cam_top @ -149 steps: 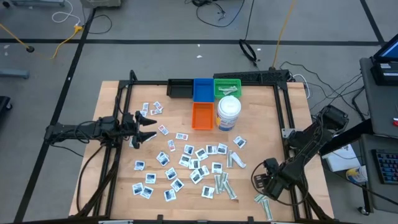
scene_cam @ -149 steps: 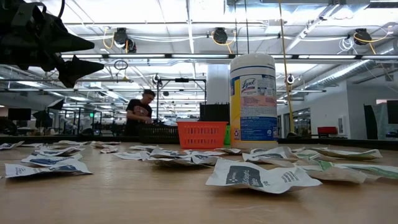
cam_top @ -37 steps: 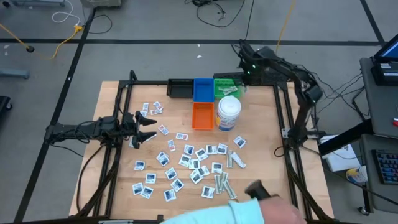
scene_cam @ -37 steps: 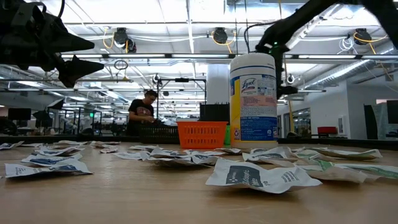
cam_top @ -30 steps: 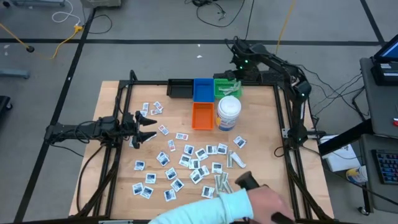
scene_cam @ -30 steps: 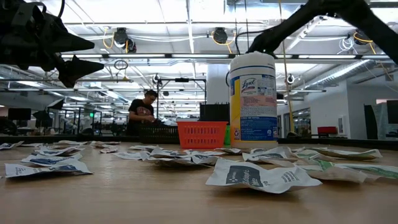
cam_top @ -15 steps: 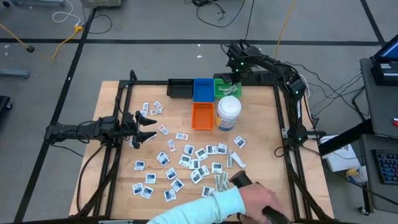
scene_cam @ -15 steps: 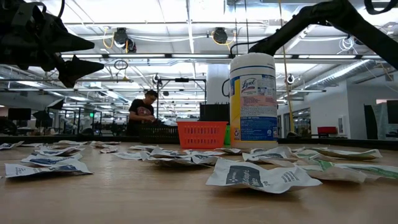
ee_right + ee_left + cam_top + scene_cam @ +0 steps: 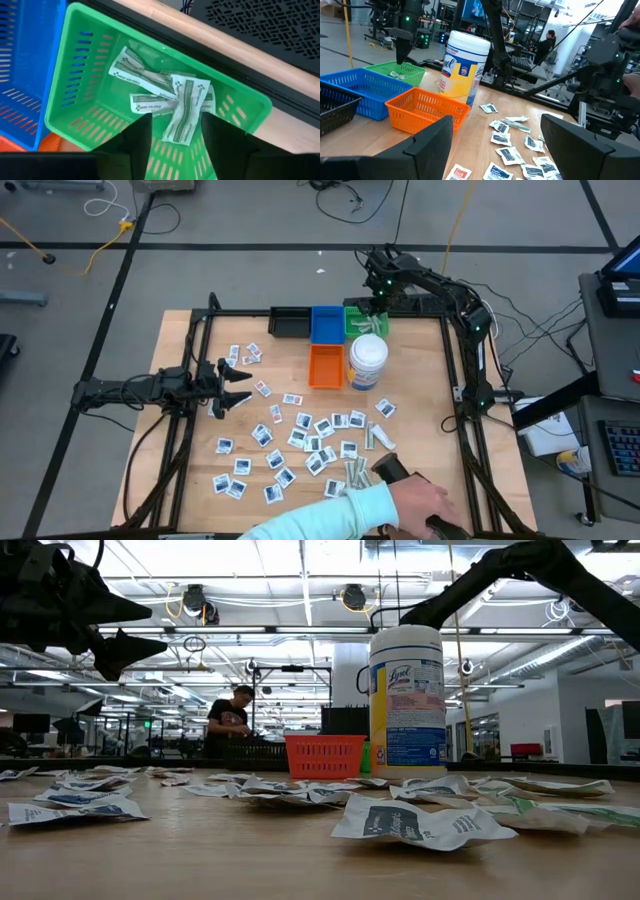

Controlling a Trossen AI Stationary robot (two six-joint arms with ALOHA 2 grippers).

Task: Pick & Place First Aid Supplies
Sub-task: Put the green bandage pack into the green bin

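In the high view, a person's hand is reaching in at the bottom edge, beside the packets scattered across the table's centre. At centre-left, the left gripper is hovering with fingers spread. At top centre, the right gripper is hanging, fingers parted and empty, above the green basket containing wrapped strips.

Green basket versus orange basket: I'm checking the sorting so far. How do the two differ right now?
The green basket holds several pale wrapped strips; the orange basket looks empty. The green basket sits in the back row beside the blue basket; the orange basket stands in front of that row, next to the wipes canister. The right gripper, open, hangs over the green basket; none is over the orange one. Both are small slotted plastic baskets.
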